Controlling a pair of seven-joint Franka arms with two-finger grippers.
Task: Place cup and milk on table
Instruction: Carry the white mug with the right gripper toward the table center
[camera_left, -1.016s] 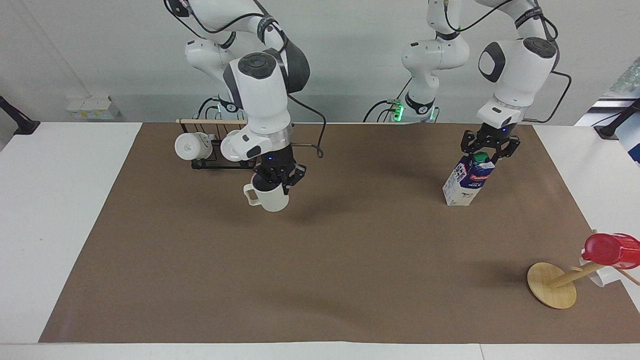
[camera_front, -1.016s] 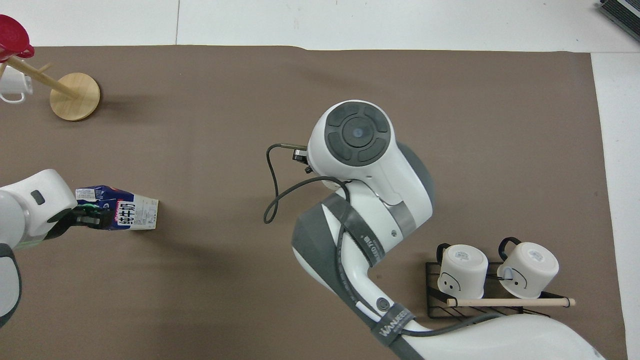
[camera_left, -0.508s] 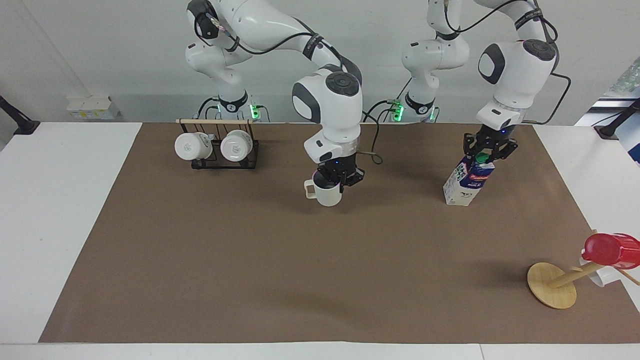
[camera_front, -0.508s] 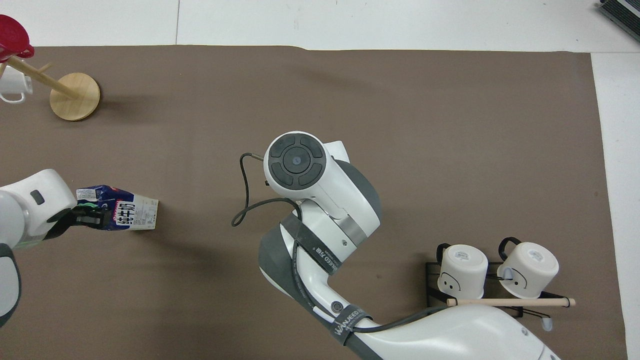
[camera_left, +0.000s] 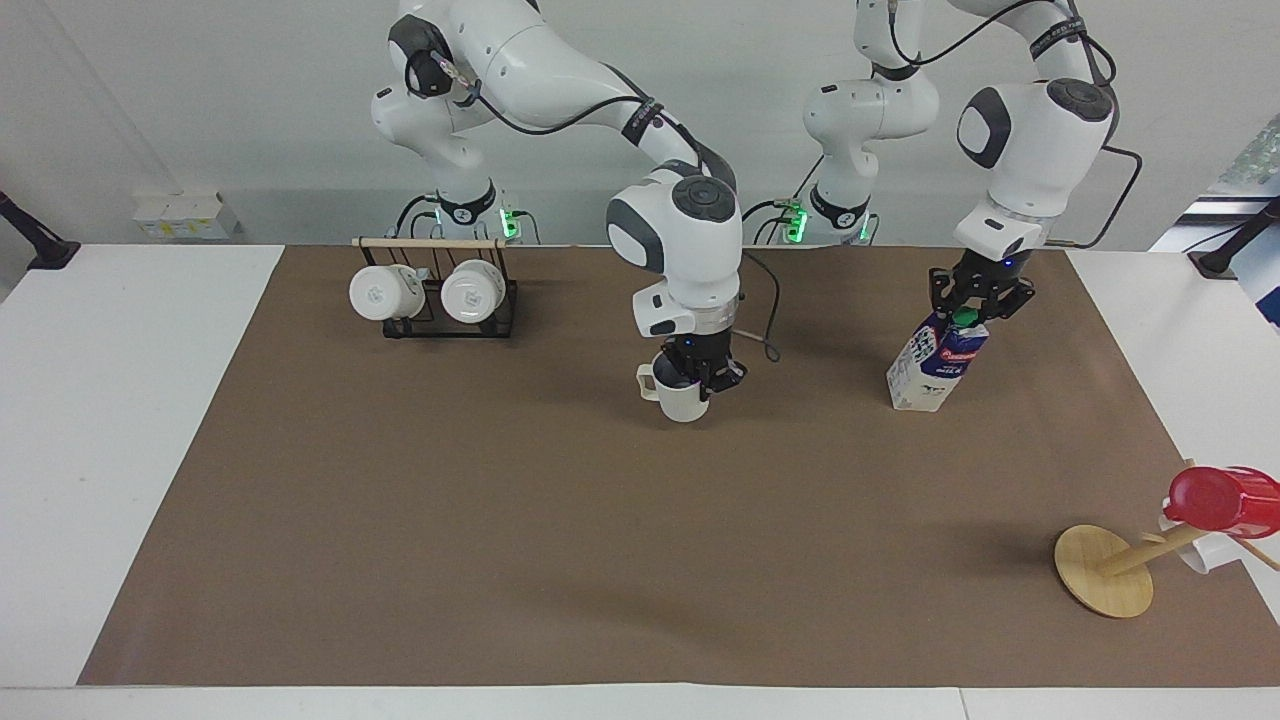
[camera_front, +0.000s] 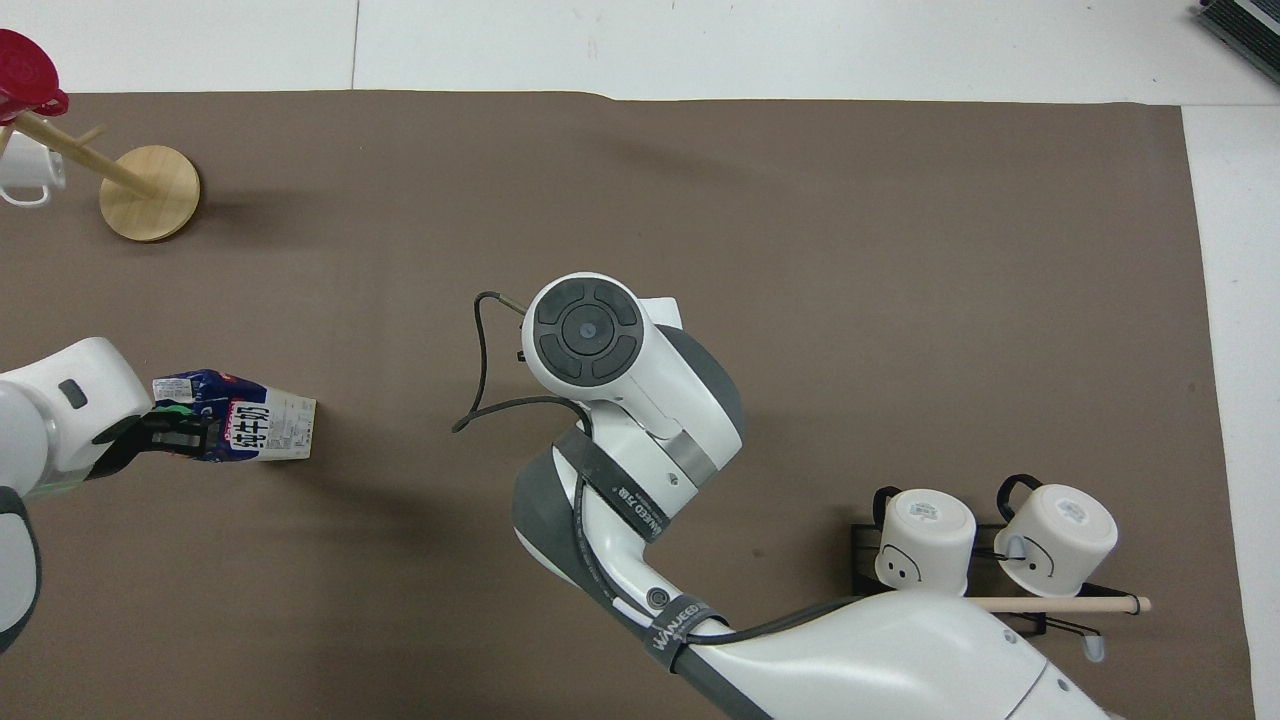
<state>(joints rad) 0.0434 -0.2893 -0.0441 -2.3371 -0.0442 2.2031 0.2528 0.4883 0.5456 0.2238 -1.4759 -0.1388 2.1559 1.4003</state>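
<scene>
Facing view: the right pincer (camera_left: 697, 381), at the centre of the frame, was closed on the rim of the cup (camera_left: 678, 396), one finger inside it and one outside. The cup was upright with its handle toward the frame's left, its base at or just above the brown paper; whether it touched could not be told. The right arm came in from the upper left of the frame and bent down over the middle of the desk (camera_left: 120, 420).

At the upper right of the frame, the left pincer (camera_left: 972, 307) was closed narrowly on the top of the milk (camera_left: 936, 362), at its green cap. The carton was tilted, its top leaning toward the frame's right, with its bottom on the paper.

At the upper left of the frame a black wire rack (camera_left: 440, 318) with a wooden bar held two white mugs (camera_left: 381, 292) on their sides. At the lower right a wooden stand (camera_left: 1104, 570) leaned over, with a red cup (camera_left: 1222, 499) on its peg.

In the overhead view the right arm's large joint covered the cup and its pincer at the centre. The milk (camera_front: 240, 429) showed at the left edge, halfway down the frame, with the left pincer (camera_front: 172, 433) at its cap end. The stand (camera_front: 150, 193) was at the upper left, the rack (camera_front: 868, 580) at the lower right.
</scene>
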